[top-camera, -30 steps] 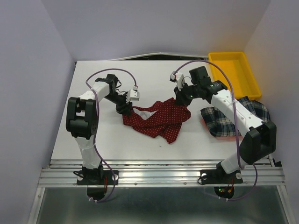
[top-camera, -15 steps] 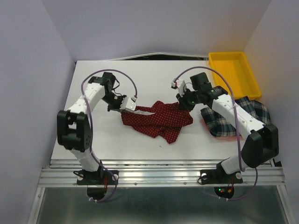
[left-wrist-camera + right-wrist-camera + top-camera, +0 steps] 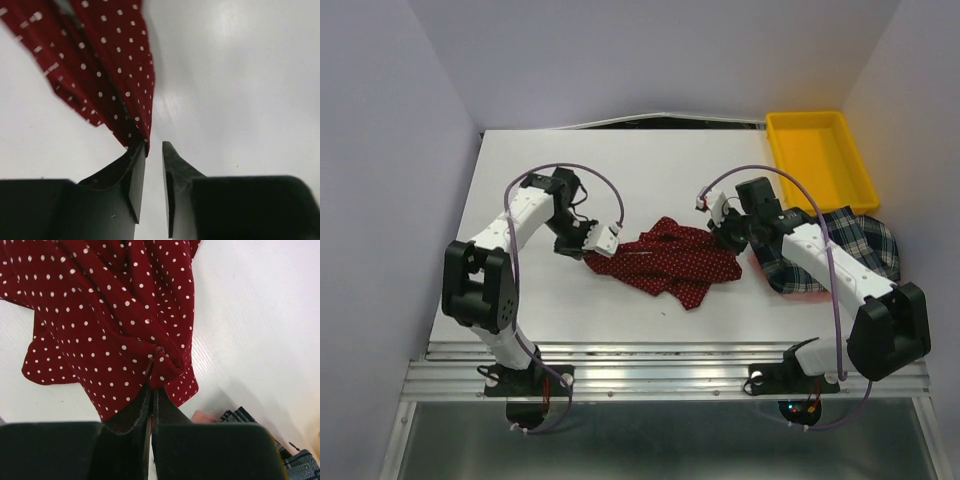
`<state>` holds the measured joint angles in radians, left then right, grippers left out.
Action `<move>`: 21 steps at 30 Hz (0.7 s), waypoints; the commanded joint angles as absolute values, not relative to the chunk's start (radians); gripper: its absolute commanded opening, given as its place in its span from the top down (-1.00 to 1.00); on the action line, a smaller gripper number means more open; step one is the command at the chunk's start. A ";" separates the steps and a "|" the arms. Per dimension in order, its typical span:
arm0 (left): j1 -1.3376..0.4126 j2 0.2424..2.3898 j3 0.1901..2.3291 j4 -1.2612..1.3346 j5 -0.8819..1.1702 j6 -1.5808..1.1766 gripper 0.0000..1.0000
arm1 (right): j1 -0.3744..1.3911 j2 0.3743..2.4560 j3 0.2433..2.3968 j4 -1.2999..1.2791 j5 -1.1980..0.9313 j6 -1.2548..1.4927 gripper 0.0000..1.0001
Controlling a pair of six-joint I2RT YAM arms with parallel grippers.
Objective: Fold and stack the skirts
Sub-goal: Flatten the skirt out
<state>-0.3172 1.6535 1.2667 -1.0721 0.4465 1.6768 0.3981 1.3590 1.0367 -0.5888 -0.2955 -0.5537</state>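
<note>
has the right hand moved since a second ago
Yes: the right hand moved nearward and slightly right, from level with the near rim of the yellow tray to past it.

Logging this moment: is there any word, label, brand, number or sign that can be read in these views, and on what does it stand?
No readable text in any view.
Red dotted skirt: white dots only, no tag showing.
Plaid skirt: white lines only, no tag showing.
Yellow tray: plain, no marking visible.
Arms: any marking is too small to tell.
</note>
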 commanded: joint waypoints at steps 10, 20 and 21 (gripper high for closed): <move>-0.132 1.442 1.152 -0.913 0.640 1.574 -0.61 | 0.387 1.367 1.046 -0.523 -0.314 -0.509 0.99; -0.094 1.652 1.316 -0.834 0.856 1.378 -0.58 | 0.387 1.332 1.005 -0.512 -0.311 -0.531 0.99; -0.094 1.704 1.347 -0.850 0.877 1.368 -0.57 | 0.387 1.327 1.000 -0.509 -0.310 -0.531 0.99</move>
